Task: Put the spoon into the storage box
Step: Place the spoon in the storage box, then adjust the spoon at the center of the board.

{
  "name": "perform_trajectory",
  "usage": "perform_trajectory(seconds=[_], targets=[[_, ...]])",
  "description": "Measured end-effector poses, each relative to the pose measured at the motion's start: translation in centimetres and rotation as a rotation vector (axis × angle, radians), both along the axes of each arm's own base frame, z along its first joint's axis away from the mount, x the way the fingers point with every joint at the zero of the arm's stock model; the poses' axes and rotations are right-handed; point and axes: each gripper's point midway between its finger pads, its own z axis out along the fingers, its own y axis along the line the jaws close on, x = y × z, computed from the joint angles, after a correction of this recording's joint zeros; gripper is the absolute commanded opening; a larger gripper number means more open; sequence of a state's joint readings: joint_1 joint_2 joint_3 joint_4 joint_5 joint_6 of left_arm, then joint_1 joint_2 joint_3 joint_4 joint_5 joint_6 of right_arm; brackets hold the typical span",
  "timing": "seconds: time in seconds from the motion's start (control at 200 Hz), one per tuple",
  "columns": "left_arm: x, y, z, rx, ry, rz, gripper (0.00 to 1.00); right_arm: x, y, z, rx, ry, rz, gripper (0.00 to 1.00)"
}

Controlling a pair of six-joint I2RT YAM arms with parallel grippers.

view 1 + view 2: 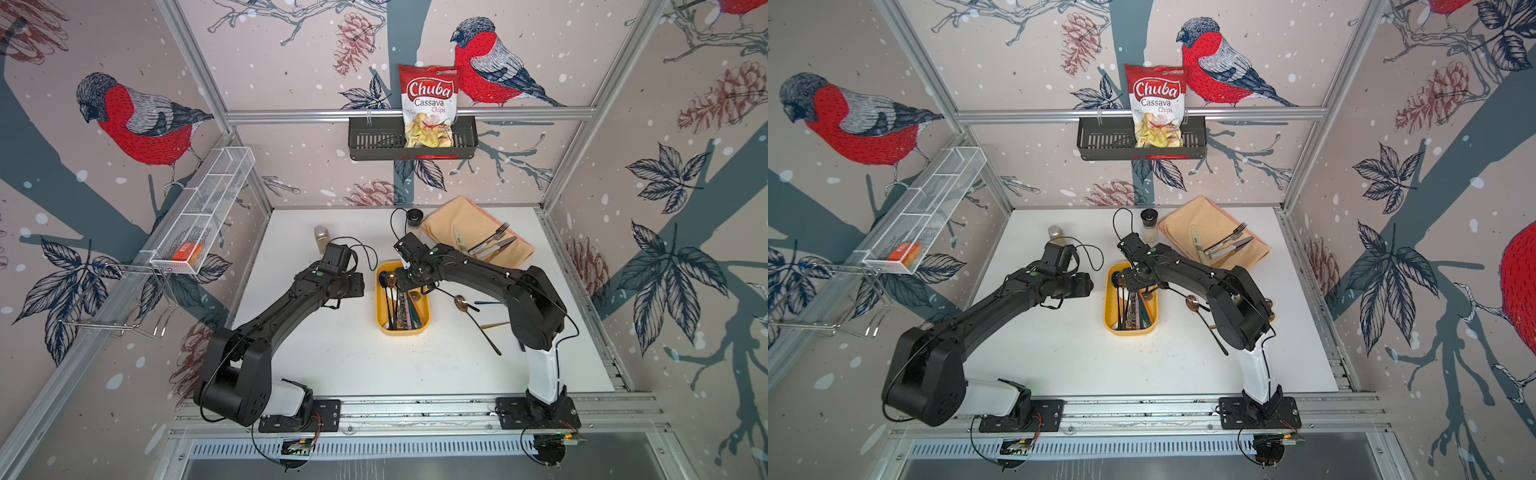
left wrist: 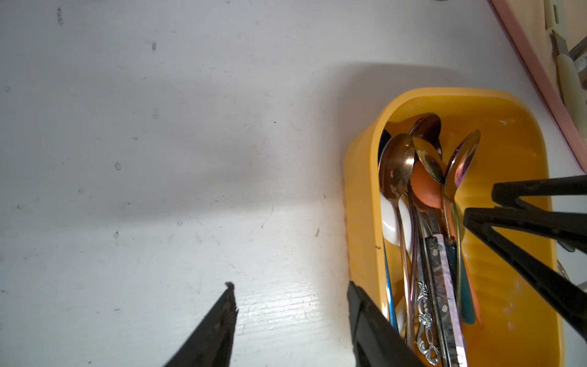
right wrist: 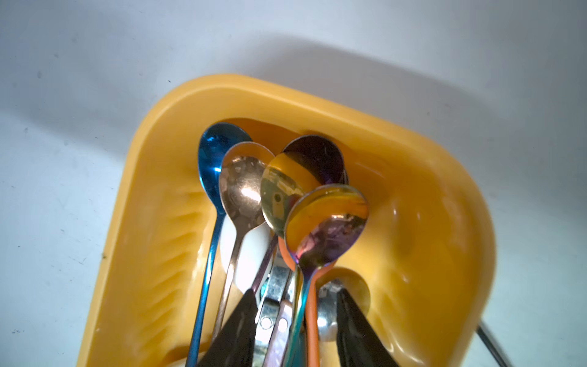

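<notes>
The right end effector (image 3: pixel 295 294) hung low over the shallow yellow plastic storage box (image 3: pixel 444 197). Its two black fingers (image 3: pixel 238 330) stood apart with a bundle of handles between them. We saw neither finger pressing on any handle, so we read it as open and holding nothing.

Just ahead of it lay the rainbow-tinted metal spoon (image 3: pixel 327 222), inside the box, with its bowl resting on top of the other spoons at the box's far end. Beside and beneath it we made out a blue metal spoon (image 3: pixel 216 149), a copper-coloured spoon (image 3: pixel 241 190) and a gold spoon (image 3: pixel 279 193).

The left end effector (image 2: pixel 290 286) hovered above the bare white worktop (image 2: pixel 158 159), just beside the box's long wall, with its jaws spread wide and empty.

In both top views the box (image 1: pixel 380 307) sat near the middle of the worktop. To its right a long-handled bronze spoon (image 1: pixel 460 303) lay on the worktop, outside the box.

Farther back we saw a folded peach cloth (image 1: pixel 453 216) carrying a fork (image 1: pixel 496 232) and a knife (image 1: pixel 505 244), with a black-lidded glass shaker (image 1: pixel 414 218) beside it. On the back wall a dark slotted basket (image 1: pixel 374 141) held a red-and-white bag of cassava chips (image 1: pixel 430 95).
</notes>
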State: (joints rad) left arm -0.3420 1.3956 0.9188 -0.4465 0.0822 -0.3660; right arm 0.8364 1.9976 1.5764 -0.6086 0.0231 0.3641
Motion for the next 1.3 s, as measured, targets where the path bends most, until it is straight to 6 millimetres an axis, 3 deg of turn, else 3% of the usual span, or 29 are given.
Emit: perform_trajectory(seconds=[0.27,0.56,0.755,0.951,1.301], targets=[[0.1,0.0,0.3,-0.002,-0.007,0.000,0.58,1.1,-2.1,3.8,-0.037,-0.126,0.039,0.52],[0.1,0.0,0.5,-0.003,-0.013,0.001,0.58,2.9,-8.7,4.7,-0.091,-0.150,0.025,0.60],[0.1,0.0,0.5,-0.004,-0.012,0.000,0.58,2.1,-11.7,2.3,-0.154,-0.108,0.079,0.60],[0.1,0.0,0.6,-0.004,-0.014,0.000,0.58,2.9,-14.6,0.7,-0.208,-0.095,0.090,0.60],[0.2,0.0,0.8,-0.004,-0.017,0.000,0.58,2.3,-15.2,-3.3,-0.257,-0.018,0.166,0.62]])
